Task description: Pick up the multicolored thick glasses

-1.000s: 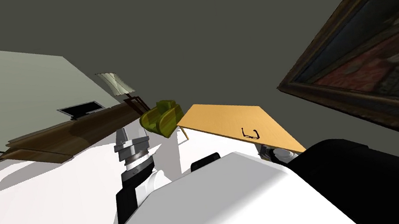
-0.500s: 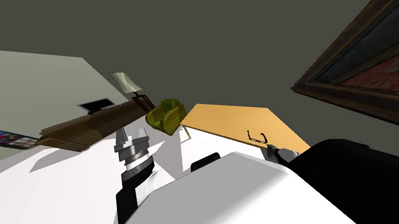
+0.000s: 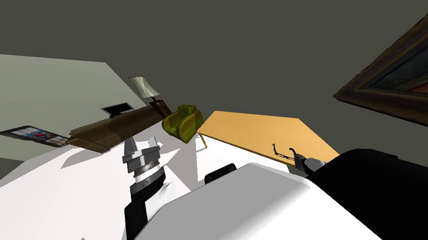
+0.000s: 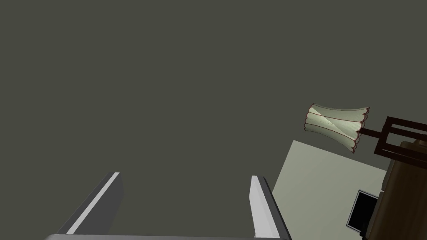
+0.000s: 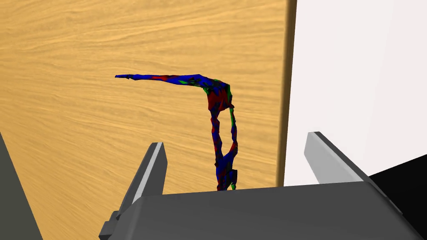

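The glasses (image 5: 217,121), thick-rimmed and mottled blue, red and green, lie on a light wooden table (image 5: 75,125) close to its edge. My right gripper (image 5: 235,152) is open around them: the front of the frame runs between its two fingers (image 5: 155,164) down to the gripper's body, and one arm of the glasses points away over the wood. From the head, the glasses (image 3: 283,152) are a thin dark outline at the table's near corner (image 3: 261,130), with the right gripper (image 3: 297,158) right at them. My left gripper (image 3: 142,148) is raised ahead of my chest, open and holding nothing.
White floor (image 5: 354,62) lies just past the table's edge beside the glasses. A green armchair (image 3: 183,121) stands at the table's far end, with a long dark wooden cabinet (image 3: 115,129) and a lamp (image 3: 144,86) beyond. A big framed painting (image 3: 424,91) hangs at the right.
The head view has swung, so I have turned. My right gripper has closed the gap to the glasses and now reaches them. The left arm holds its pose.
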Robot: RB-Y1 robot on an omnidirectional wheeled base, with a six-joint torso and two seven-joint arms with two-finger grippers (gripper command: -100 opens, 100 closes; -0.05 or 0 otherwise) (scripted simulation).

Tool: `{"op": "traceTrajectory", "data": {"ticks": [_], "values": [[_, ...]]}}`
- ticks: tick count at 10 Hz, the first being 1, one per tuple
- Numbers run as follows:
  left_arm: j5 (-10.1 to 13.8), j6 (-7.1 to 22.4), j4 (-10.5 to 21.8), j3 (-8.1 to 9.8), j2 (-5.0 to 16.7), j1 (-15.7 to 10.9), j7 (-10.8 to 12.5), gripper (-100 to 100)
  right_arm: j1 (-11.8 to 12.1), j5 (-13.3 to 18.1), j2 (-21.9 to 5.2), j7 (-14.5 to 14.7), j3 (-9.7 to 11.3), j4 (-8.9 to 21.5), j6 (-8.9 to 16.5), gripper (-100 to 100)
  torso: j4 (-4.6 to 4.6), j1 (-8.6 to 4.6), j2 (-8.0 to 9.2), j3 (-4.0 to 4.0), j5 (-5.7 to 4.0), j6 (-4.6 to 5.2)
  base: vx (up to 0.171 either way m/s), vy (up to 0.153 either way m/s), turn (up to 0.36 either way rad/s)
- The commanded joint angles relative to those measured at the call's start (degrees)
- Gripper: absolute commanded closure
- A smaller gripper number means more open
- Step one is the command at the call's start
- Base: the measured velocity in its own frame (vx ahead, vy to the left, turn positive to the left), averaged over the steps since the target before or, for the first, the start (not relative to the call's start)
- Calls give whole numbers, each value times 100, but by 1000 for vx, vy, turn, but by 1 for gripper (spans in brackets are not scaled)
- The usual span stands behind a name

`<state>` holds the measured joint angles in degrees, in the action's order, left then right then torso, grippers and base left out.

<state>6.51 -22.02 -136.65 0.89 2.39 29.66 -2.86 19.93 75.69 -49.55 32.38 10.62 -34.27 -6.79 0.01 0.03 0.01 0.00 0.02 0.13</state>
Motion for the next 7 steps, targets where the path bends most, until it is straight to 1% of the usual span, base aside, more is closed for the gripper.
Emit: {"op": "traceTrajectory", "data": {"ticks": [1, 2, 3, 4, 5, 6, 7], "values": [[0, 0, 0, 0, 0, 0, 0, 0, 21, 23, -40, -286, 286, -54, 90, -100, 0, 0, 0, 0, 0, 0, 0, 0, 0], [0, 0, 0, 0, 0, 0, 0, 0, 21, 23, -40, -497, 366, -54, 90, -100, 2, -2, 8, 5, -2, 1, -8, -2, -2], [0, 0, 0, 0, 0, 0, 0, 0, 21, 23, -40, -571, 468, -54, 90, -100, 3, -3, 11, 7, -2, 1, -6, -2, 0], [0, 0, 0, 0, 0, 0, 0, 0, 21, 23, -40, -501, 366, -54, 90, -100, 3, -3, 12, 7, -3, 1, 0, 0, 0], [0, 0, 0, 0, 0, 0, 0, 0, -34, 187, -91, -458, 351, 175, 141, -100, 3, -3, 11, 7, -2, 1, 33, 22, 209], [0, 0, 0, -1, 0, -1, 0, 0, -34, 187, -91, -458, 351, 175, 141, -100, 1, 3, -1, 1, 1, -6, 48, 9, 124], [0, 0, 0, 0, 0, 0, 0, 0, -34, 187, -91, -458, 351, 175, 141, -100, -1, 1, -8, -4, -1, -1, 29, -2, -7]]}}
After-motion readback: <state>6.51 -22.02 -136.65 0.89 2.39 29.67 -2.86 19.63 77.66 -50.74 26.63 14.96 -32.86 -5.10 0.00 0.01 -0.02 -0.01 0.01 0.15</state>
